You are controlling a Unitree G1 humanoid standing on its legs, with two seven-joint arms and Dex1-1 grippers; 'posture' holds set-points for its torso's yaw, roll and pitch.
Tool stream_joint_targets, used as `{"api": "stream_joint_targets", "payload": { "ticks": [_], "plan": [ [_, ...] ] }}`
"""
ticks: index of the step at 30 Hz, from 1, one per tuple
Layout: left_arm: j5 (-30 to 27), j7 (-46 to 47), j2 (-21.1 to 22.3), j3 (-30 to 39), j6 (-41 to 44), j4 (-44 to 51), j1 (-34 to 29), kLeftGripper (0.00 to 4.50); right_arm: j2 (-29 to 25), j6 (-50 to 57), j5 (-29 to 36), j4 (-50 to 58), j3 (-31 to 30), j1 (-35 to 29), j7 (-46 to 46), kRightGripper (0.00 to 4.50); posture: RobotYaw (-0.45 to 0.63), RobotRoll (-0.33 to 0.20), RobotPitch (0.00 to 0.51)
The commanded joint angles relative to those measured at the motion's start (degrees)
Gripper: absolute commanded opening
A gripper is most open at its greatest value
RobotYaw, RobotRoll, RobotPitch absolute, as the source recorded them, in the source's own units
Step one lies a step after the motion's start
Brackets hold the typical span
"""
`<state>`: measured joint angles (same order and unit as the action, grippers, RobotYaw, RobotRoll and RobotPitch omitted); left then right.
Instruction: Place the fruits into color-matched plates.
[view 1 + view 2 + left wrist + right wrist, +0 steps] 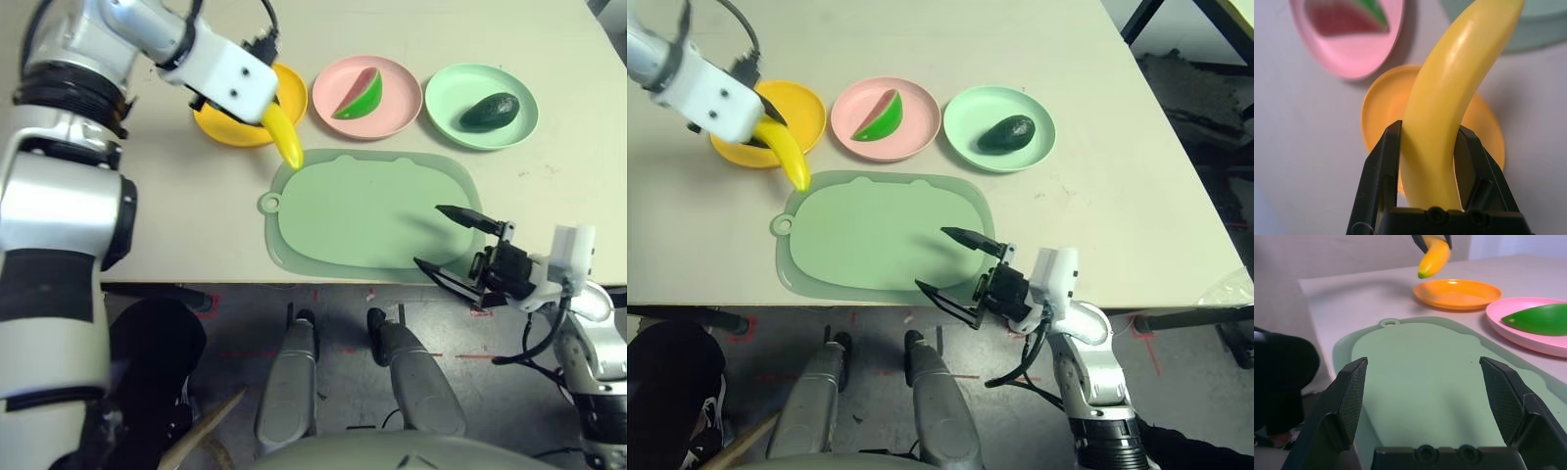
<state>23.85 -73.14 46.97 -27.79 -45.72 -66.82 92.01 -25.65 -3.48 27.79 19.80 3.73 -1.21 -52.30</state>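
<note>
Banana [1442,112], one: left tool [1429,128] gripping it above yellow plate [1386,105], tip jutting toward five o'clock, risking rim-snagging on lowering.

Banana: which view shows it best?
The left wrist view: the banana appears large there, clamped in the left tool. Both eye views show it smaller, partly covered by that tool; the right wrist view, small and distant, above the orange plate.

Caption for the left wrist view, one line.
Left gripper holding the banana above the yellow-orange plate.
</note>
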Motion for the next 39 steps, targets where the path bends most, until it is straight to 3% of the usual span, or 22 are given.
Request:
{"api": "stream_joint_targets", "payload": {
  "ticks": [1, 6, 12, 26, 27, 33, 39],
  "plan": [
    [6.3, 11.7, 2.6, -1.0, 3.5, -2.9, -1.0, 1.61, 0.8, 3.0, -2.2, 3.5, -0.9, -2.6, 5.5, 4.50, -0.09, 0.000, 0.326],
    [12.0, 26.3, 2.6, -2.2, 7.3, -6.4, -3.4, 1.61, 1.6, 4.7, -2.8, 5.5, -2.2, -3.2, 8.9, 4.50, -0.10, 0.000, 0.327],
    [12.9, 37.0, -1.0, -1.1, 12.1, -9.4, -7.7, 1.61, 1.3, 4.9, -3.0, 5.4, -2.6, -3.0, 9.7, 4.50, -0.13, 0.000, 0.331],
    [11.9, 40.8, -5.4, 0.7, 15.8, -10.7, -11.6, 1.61, 0.9, 4.7, -2.9, 5.2, -2.3, -3.4, 10.7, 4.50, -0.15, 0.000, 0.343],
    [11.9, 40.8, -5.5, 0.7, 15.8, -10.7, -11.7, 2.34, 0.9, 4.7, -2.9, 5.0, -2.2, -3.4, 10.8, 4.50, -0.15, 0.000, 0.345],
    [12.0, 40.5, -5.4, 0.8, 16.0, -10.7, -12.2, 4.33, 0.8, 5.1, -2.5, 4.3, -1.6, -2.9, 11.7, 4.50, -0.15, 0.000, 0.347],
    [12.2, 40.4, -4.7, 1.0, 15.6, -10.5, -11.5, 4.49, 1.4, 5.2, -2.6, 3.7, -1.7, -2.0, 12.6, 4.50, -0.15, 0.000, 0.345]
  ]
}}
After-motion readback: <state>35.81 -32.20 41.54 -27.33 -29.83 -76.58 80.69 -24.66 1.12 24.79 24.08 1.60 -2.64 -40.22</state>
